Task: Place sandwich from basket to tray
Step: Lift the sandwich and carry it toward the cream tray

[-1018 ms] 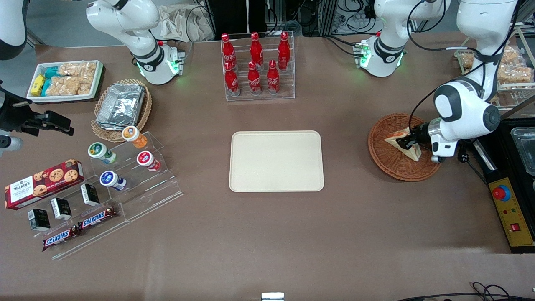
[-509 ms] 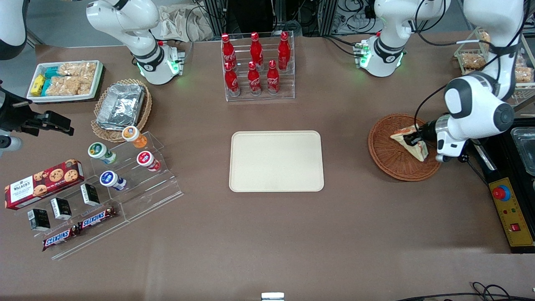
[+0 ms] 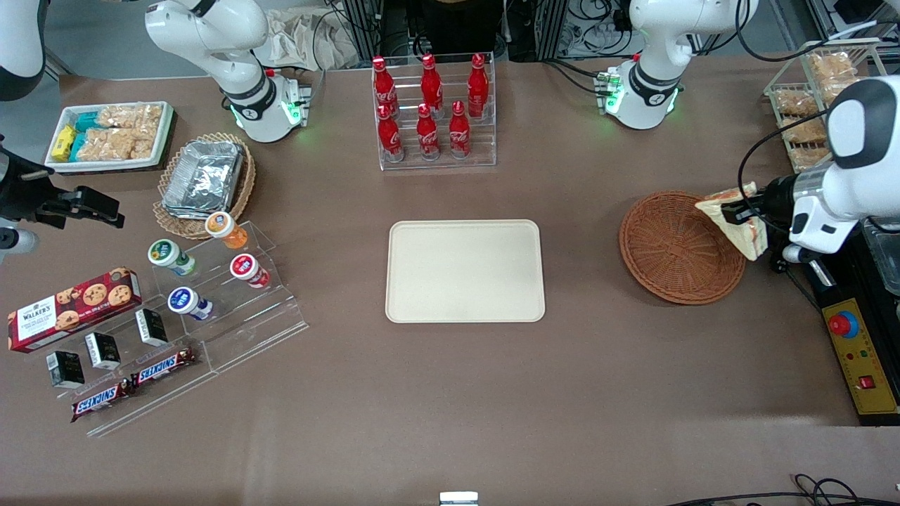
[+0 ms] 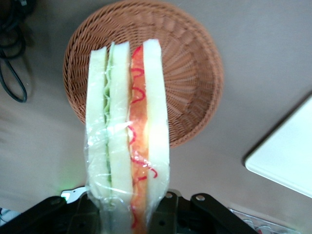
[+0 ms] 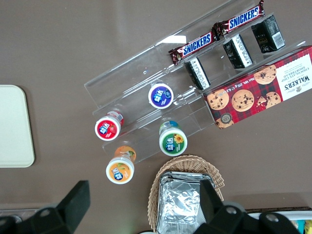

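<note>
End effector (image 3: 740, 209) closed on sandwich (image 3: 735, 221), held clear above the basket (image 3: 678, 247) rim, on the side toward the working arm's edge of the tabletop (image 3: 450, 393). Sandwich (image 4: 127, 131) wrapped in clear film, bread slices on edge, filling showing. Basket (image 4: 190, 73) bare beneath. Tray (image 3: 465, 270) at mid-tabletop, well apart from basket, nothing on it.
</note>
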You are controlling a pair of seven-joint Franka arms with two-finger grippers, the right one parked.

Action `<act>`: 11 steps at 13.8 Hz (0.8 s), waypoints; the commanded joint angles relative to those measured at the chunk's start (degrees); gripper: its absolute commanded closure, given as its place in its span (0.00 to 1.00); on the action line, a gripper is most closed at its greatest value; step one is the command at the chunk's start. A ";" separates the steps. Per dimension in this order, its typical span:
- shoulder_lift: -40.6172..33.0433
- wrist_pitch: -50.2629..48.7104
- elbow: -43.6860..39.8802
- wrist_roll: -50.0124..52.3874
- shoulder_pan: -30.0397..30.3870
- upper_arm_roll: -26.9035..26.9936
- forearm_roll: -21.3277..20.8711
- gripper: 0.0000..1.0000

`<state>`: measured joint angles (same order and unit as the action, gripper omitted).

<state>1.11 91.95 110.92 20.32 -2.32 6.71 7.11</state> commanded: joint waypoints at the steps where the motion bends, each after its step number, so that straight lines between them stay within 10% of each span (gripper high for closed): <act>1: 0.91 -2.57 -4.83 0.51 -0.49 -4.24 -1.05 0.70; 11: 11.44 0.85 -12.65 1.83 -1.45 -23.84 -0.96 0.70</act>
<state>8.13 92.22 102.17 21.25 -3.13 -14.92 7.03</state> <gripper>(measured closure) 0.692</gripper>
